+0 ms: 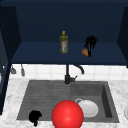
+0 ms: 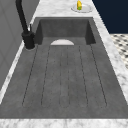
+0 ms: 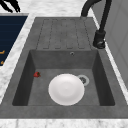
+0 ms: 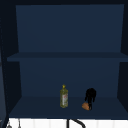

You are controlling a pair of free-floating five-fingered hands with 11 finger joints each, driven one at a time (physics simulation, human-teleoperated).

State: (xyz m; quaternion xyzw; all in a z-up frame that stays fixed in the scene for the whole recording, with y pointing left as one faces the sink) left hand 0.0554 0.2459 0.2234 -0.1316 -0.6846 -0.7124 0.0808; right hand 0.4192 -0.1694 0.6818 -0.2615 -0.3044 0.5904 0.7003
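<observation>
My right hand [image 1: 91, 42] is up inside the open wall cabinet, fingers hanging straight down. Its fingertips touch a small orange-brown thing [image 1: 85, 52] that rests on the lower shelf [image 1: 37, 53]. The upper view shows the same hand [image 4: 90, 95] and the orange-brown thing [image 4: 85, 106]. An olive-green bottle [image 1: 63, 42] stands upright on the shelf to the hand's left, apart from it. My left hand [image 1: 35, 116] hangs relaxed over the front left corner of the drainboard [image 1: 42, 97], holding nothing. In the right side view it is the hand [image 3: 11, 5] at the top left.
A white plate [image 3: 66, 88] lies in the sink basin [image 3: 100, 80], with a small red thing [image 3: 37, 74] by the basin's front wall. A big red ball [image 1: 67, 114] shows at the sink's front edge. The black tap [image 1: 67, 75] stands behind. A dish [image 2: 80, 8] with something yellow sits on the counter.
</observation>
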